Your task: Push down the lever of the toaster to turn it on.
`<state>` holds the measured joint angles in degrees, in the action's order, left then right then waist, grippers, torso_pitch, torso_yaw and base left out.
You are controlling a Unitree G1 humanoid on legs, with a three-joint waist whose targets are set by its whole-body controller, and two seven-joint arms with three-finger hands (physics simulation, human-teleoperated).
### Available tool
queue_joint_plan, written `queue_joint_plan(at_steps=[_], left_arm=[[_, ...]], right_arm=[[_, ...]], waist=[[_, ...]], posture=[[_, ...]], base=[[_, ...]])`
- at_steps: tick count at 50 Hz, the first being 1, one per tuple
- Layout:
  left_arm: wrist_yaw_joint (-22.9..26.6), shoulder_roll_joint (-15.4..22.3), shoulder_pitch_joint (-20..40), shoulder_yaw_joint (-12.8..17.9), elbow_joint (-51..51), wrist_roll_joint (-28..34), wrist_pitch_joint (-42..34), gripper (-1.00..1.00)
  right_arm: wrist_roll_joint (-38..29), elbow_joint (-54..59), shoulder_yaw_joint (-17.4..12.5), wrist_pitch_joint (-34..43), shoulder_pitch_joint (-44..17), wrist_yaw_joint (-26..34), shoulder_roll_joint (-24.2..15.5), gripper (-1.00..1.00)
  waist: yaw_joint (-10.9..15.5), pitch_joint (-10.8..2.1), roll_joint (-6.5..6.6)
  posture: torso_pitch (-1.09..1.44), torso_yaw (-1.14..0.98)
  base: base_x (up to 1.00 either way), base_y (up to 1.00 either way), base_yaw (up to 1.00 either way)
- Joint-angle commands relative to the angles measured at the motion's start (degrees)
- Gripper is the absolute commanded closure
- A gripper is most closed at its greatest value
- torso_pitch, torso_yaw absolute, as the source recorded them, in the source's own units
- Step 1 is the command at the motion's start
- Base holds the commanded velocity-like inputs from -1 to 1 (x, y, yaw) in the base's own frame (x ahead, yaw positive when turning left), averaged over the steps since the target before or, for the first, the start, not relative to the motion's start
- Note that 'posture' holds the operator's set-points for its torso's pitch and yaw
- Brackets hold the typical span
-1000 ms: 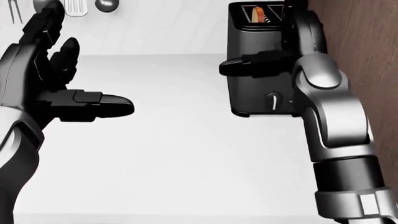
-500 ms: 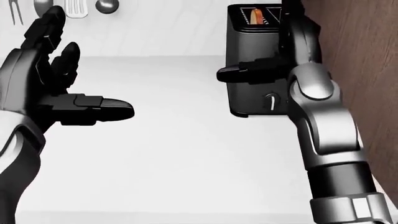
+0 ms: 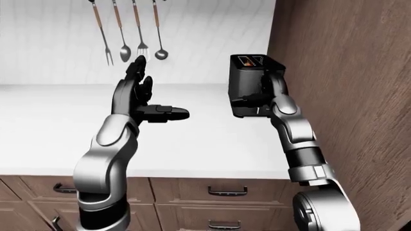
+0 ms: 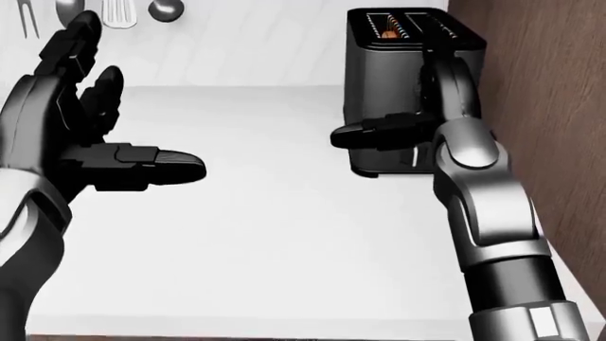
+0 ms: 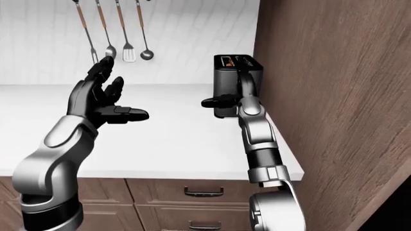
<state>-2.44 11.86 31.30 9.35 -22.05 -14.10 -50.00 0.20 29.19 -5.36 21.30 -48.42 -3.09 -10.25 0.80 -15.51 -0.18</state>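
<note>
At far right of the tabletop (image 4: 284, 234), right hand (image 4: 431, 106) lies open-fingered against the toaster (image 4: 388, 71); lever hidden, so a downward press could slip off.

the toaster (image 4: 383, 106) looked like dark brushed metal with a dull sheen. the worktop (image 4: 284, 234) was smooth matt white. at 3 o'clock, the tall panel (image 3: 347, 96) showed brown wood grain. the forearms (image 4: 488, 206) gleamed like silver metal, with matt black fingers (image 4: 151, 165).
</note>
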Motion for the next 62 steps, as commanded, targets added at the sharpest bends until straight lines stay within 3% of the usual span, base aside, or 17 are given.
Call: queue_joint_plan(at_steps=[1, 39, 62], left_arm=[[0.1, 0.4, 1.6, 0.3, -1.5, 0.1, 2.0, -1.0], [0.1, 0.0, 2.1, 0.1, -1.2, -0.3, 1.7, -1.0], [0.1, -0.1, 1.3, 0.0, -1.0, -0.1, 2.6, -1.0]], right_arm=[[0.1, -0.1, -0.2, 0.9, -1.1, 0.1, -0.3, -1.0], [1.7, 21.1, -0.9, -11.2, -2.7, -0.6, -0.4, -1.0], [2.3, 27.7, -1.0, -14.4, -2.8, -0.6, -0.5, -1.0]], waist=[[0.0, -0.24, 0.19], [0.1, -0.04, 0.1], [0.5, 0.1, -0.06]], posture=[[-0.35, 0.0], [-0.35, 0.0], [-0.35, 0.0]], base=[[0.0, 0.0, 0.0], [0.0, 0.0, 0.0], [0.0, 0.0, 0.0]])
